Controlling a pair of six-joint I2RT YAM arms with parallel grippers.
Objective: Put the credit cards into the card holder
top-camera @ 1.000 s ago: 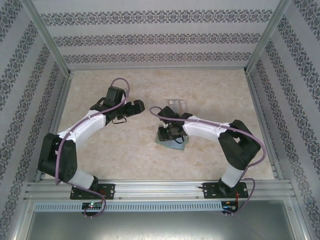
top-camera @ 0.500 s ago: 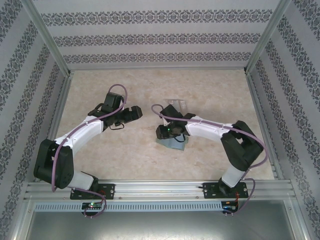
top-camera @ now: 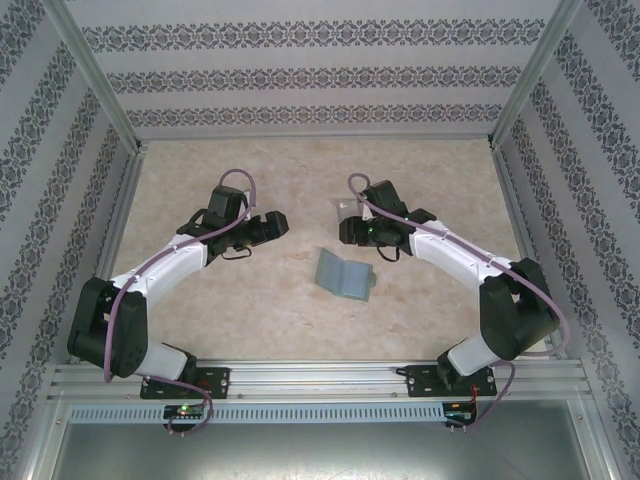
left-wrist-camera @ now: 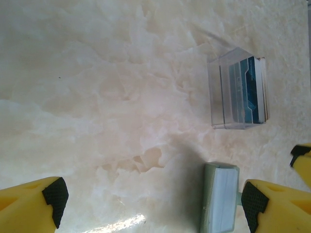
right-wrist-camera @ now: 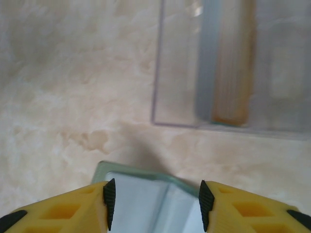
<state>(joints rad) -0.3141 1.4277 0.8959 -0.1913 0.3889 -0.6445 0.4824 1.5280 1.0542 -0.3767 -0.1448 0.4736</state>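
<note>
**Card transfer, approach stage.** The right gripper (right-wrist-camera: 156,203) is hovering with its fingers apart and nothing clamped between them, just on the 6 o'clock side of the clear card box (left-wrist-camera: 237,92). The box is standing near the middle of the table (top-camera: 250,320). The credit cards (left-wrist-camera: 246,90) that can be made out are standing on edge inside the box. They are showing blue in the left wrist view, and as a grey and an orange band through the clear wall in the right wrist view. The sage-green card holder is lying half open at 6 o'clock from the box, apart from it; whether a card is already in it cannot be told. The left gripper (left-wrist-camera: 154,201) is waiting at 9 o'clock from the box, fingers wide apart and empty. Judged from this layout, the right gripper is going to the box for a card. The next move is calling for taking a card from the box, then a return toward 6 o'clock to put it into the card holder. Compared with one second ago, the right gripper is no longer bearing down on the card holder. It has swung toward 12 o'clock to the box, leaving the card holder uncovered. The left arm is sitting with its elbow lower, its gripper hardly displaced.
</note>
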